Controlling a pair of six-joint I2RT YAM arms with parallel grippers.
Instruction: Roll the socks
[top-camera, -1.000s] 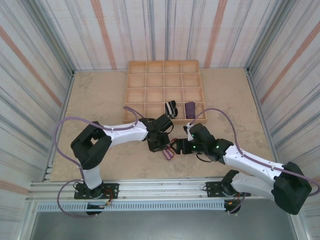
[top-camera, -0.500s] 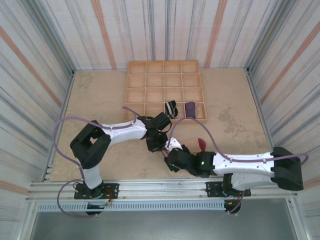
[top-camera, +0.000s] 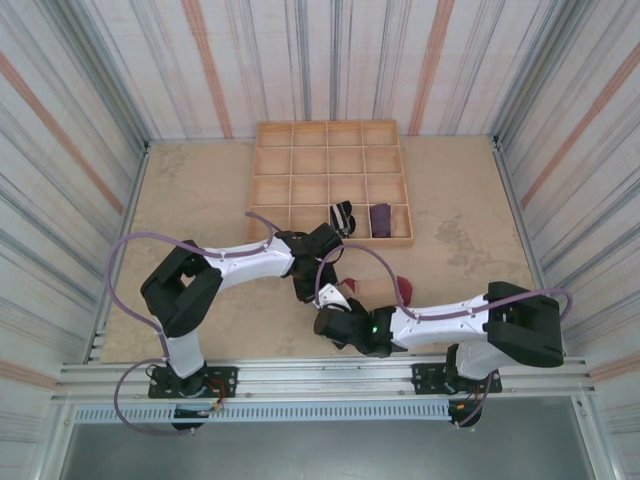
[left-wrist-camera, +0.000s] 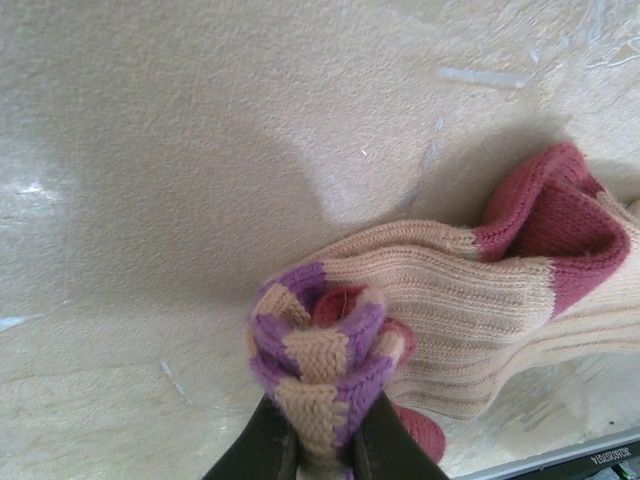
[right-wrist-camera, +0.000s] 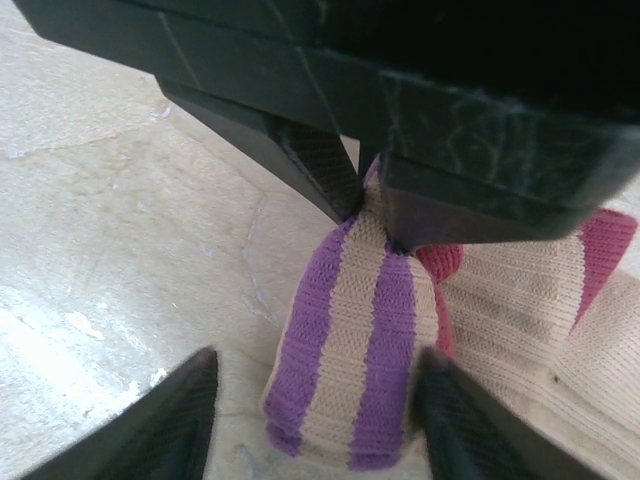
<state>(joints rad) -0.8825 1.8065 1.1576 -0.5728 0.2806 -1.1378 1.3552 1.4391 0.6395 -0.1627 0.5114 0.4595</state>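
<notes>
Left arm (top-camera: 250, 262) stretching out rightward, wrist tipping downward. Left gripper (left-wrist-camera: 325, 440) pinching purple-and-tan sock (left-wrist-camera: 315, 355), jaws nearly together. Right arm (top-camera: 440, 318) folding back leftward, lying low. Right gripper (right-wrist-camera: 317, 358) pointing at left gripper's fingertips, jaws standing apart, flanking same sock just below the pinch.
</notes>
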